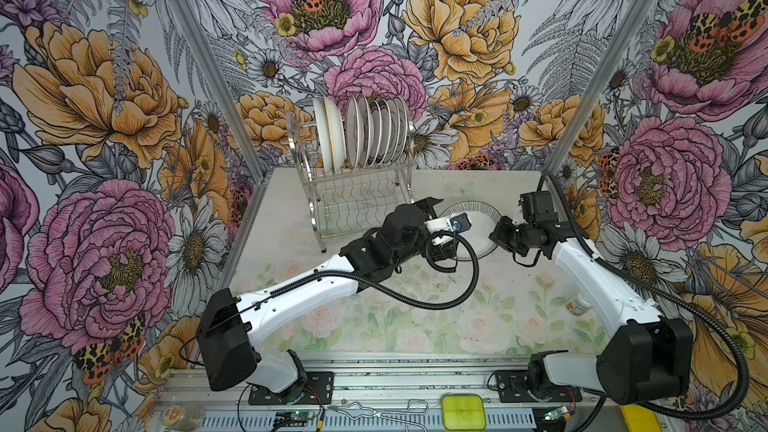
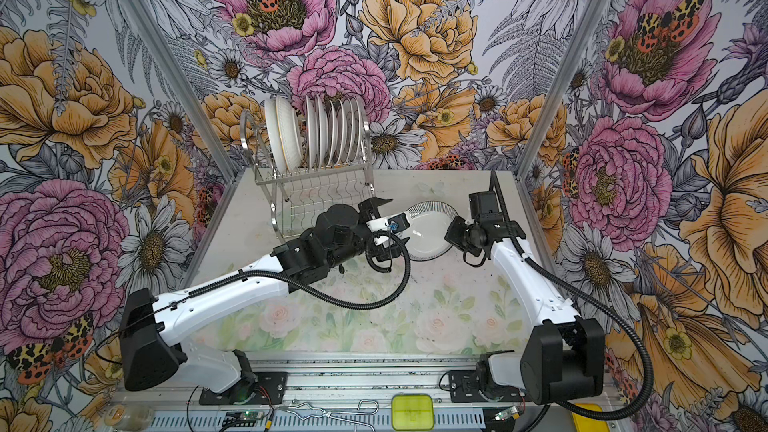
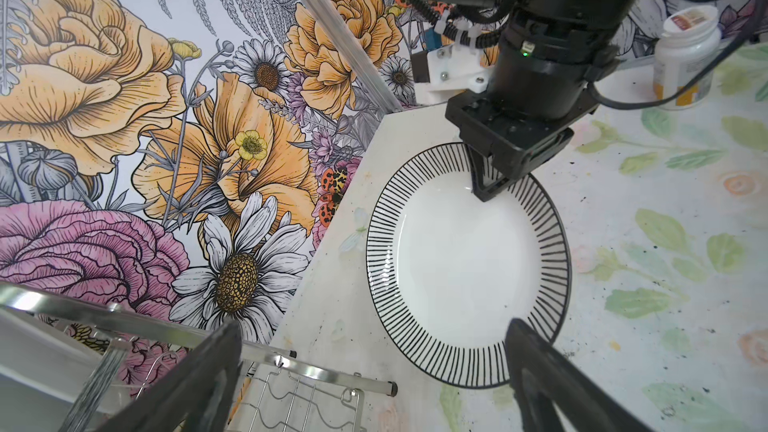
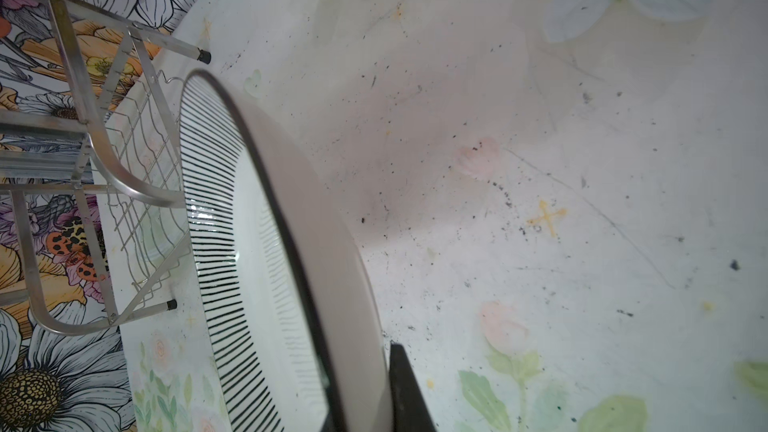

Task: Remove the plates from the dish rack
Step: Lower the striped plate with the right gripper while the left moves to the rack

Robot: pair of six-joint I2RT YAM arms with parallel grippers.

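The dish rack [image 1: 357,197] [image 2: 316,197] stands at the back of the table, and several white plates [image 1: 374,130] [image 2: 328,130] stand on edge in its upper tier. To the right of the rack a black-striped plate [image 1: 482,234] [image 2: 428,234] [image 3: 457,259] [image 4: 216,243] is held tilted over the table. My right gripper [image 1: 498,234] [image 2: 453,234] [image 3: 486,189] [image 4: 365,401] is shut on its right rim. At the plate's left edge my left gripper [image 1: 442,226] [image 2: 388,226] [image 3: 374,324] is wide open and holds nothing. One of its fingers [image 3: 536,363] overlaps the striped rim.
A white jar [image 1: 577,305] [image 3: 685,56] stands on the table behind my right arm. A yellow-green box [image 1: 463,411] and a wire hook [image 1: 374,411] lie on the front rail. Flowered walls with metal posts close in the table [image 1: 457,326] on three sides.
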